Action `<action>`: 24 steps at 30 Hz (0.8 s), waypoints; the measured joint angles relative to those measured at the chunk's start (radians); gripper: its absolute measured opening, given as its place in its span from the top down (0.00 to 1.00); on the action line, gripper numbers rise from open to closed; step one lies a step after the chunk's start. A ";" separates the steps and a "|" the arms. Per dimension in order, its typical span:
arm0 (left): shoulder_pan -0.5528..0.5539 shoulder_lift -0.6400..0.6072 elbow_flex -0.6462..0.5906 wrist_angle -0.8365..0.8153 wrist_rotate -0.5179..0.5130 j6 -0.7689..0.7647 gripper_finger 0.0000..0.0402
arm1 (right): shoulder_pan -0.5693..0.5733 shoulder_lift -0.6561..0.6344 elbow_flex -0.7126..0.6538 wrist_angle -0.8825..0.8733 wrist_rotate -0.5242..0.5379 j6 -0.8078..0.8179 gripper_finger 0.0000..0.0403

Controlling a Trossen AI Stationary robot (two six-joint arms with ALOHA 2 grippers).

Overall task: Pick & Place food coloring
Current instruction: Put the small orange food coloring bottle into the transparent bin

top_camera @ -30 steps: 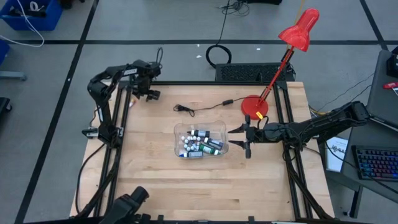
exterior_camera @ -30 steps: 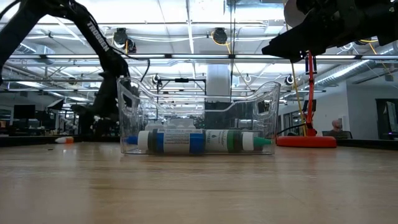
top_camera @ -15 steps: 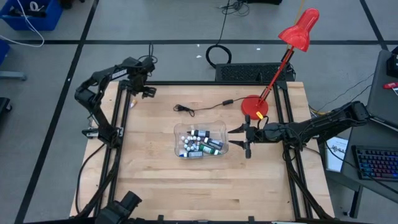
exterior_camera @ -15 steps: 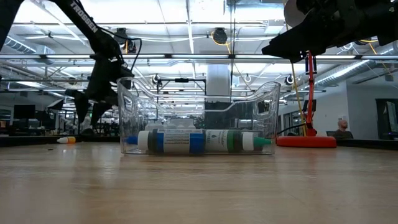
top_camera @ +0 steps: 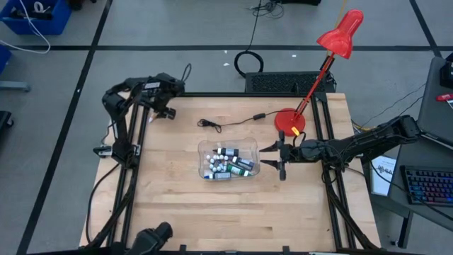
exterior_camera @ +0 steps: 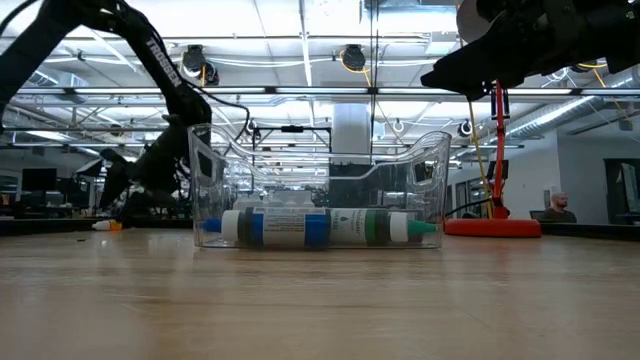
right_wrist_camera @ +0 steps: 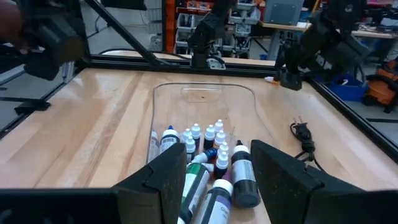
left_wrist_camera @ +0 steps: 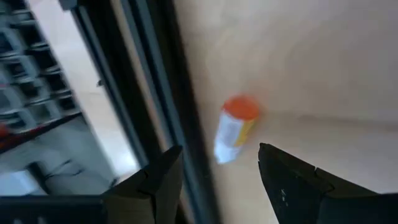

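A clear plastic tub [top_camera: 228, 161] stands mid-table and holds several small white-capped food coloring bottles [right_wrist_camera: 208, 158], some lying, some upright. One small whitish bottle with an orange cap [left_wrist_camera: 233, 127] lies on its side at the table's far left corner, beside the black rail; it also shows in the low view [exterior_camera: 105, 225]. My left gripper [left_wrist_camera: 214, 180] is open just above and short of this bottle, touching nothing; in the high view it sits at the far left corner [top_camera: 168, 111]. My right gripper [top_camera: 271, 159] is open and empty, raised beside the tub's right wall.
A red desk lamp stands with its base [top_camera: 290, 122] at the far right of the table. A black cord with a plug [top_camera: 226, 124] lies behind the tub. Black frame rails [left_wrist_camera: 149, 93] run along the table's left and right edges.
My left arm has swung about at the far left corner, and its gripper has shifted sideways toward the orange-capped bottle on the table. The right arm, the tub and its bottles have kept still.
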State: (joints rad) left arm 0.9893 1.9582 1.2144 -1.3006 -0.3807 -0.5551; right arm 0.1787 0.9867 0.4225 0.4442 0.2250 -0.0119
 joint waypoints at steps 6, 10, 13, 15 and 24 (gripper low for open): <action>-0.013 0.092 0.013 -0.067 -0.060 -0.036 0.47 | 0.000 0.000 0.000 0.000 -0.058 0.020 0.58; -0.012 0.143 0.041 -0.082 -0.171 -0.095 0.47 | 0.005 0.000 0.000 -0.002 -0.076 0.028 0.58; -0.010 0.142 0.044 -0.084 -0.171 -0.091 0.47 | 0.018 0.000 0.000 -0.003 -0.072 0.027 0.58; -0.009 0.142 0.046 -0.083 -0.165 -0.089 0.47 | 0.025 0.000 0.000 0.001 -0.072 0.026 0.58; -0.003 0.142 0.047 -0.083 -0.180 -0.121 0.50 | 0.031 0.000 0.000 0.001 -0.071 0.024 0.58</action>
State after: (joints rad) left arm 0.9867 2.1002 1.2613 -1.3840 -0.5605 -0.6762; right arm 0.2096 0.9867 0.4225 0.4454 0.1544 0.0116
